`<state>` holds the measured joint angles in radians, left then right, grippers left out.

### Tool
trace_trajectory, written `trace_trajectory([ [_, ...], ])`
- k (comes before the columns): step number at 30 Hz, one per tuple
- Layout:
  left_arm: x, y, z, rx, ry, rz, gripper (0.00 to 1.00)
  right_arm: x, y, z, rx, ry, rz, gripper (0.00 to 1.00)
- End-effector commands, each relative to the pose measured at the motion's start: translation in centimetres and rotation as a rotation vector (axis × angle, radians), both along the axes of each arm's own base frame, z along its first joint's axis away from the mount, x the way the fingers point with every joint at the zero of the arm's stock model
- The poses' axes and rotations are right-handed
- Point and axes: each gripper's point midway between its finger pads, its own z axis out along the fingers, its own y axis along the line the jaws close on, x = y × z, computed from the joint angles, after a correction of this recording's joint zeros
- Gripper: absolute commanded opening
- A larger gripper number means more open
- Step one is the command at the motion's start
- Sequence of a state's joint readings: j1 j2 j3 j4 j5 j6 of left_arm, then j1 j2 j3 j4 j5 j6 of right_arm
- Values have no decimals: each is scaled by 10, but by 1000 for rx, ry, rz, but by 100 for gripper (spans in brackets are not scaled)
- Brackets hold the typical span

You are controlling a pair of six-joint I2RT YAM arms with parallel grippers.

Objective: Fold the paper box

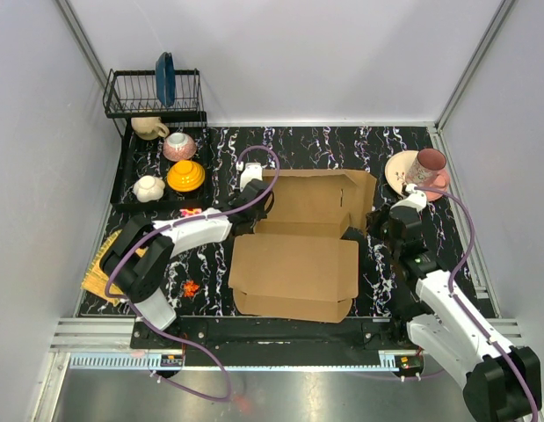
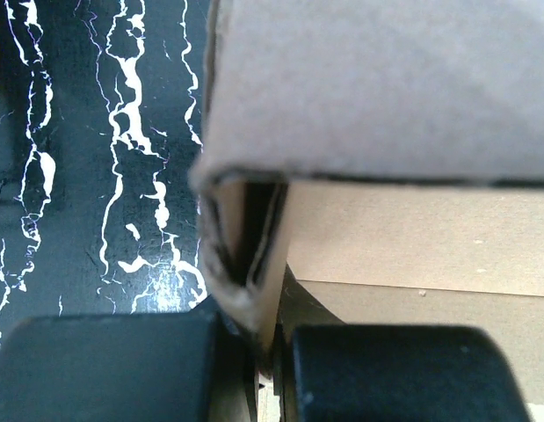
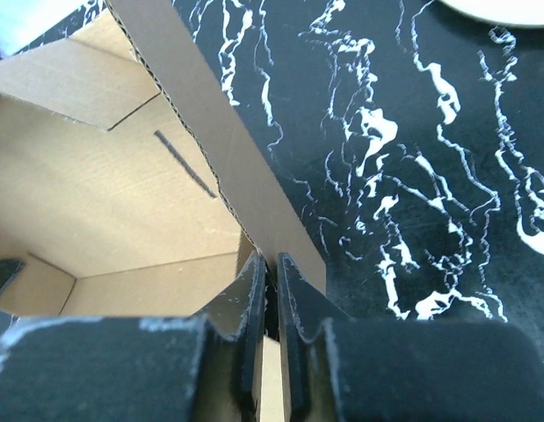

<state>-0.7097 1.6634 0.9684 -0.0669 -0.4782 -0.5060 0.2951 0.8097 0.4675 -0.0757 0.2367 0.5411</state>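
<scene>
Standing up the paper box [image 1: 298, 272] walls, it seems: left jaws and right jaws each clamp one; next, fold them inward.

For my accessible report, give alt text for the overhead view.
A half-folded paper box sits on a black marbled table, the left gripper pinching its left wall and the right gripper its right wall. Dish rack and bowls far left; cup on a plate far right.

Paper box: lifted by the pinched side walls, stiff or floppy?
Probably stiff across panels: the paper box shows corrugated fluting along its cut edge. Likely to hinge at its creases, since the large front flap lies flat. Probably light; thin walls might buckle at the jaws.
</scene>
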Motion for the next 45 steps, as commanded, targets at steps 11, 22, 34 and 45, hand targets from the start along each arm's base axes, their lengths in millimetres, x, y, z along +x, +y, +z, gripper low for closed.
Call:
trace_trajectory([
  [11, -24, 1, -20, 83, 91, -19, 0, -8, 55, 26, 157, -35, 274, 7],
  [22, -21, -3, -23, 71, 92, -7, 0, -17, 73, 12, 152, -18, 411, 7],
  [34, -23, -1, -26, 53, 58, 10, 0, -11, 99, -15, 151, 76, 503, 37],
  [45, -23, 4, -26, 80, 50, 12, 0, -8, 91, 18, 112, -12, 478, 54],
])
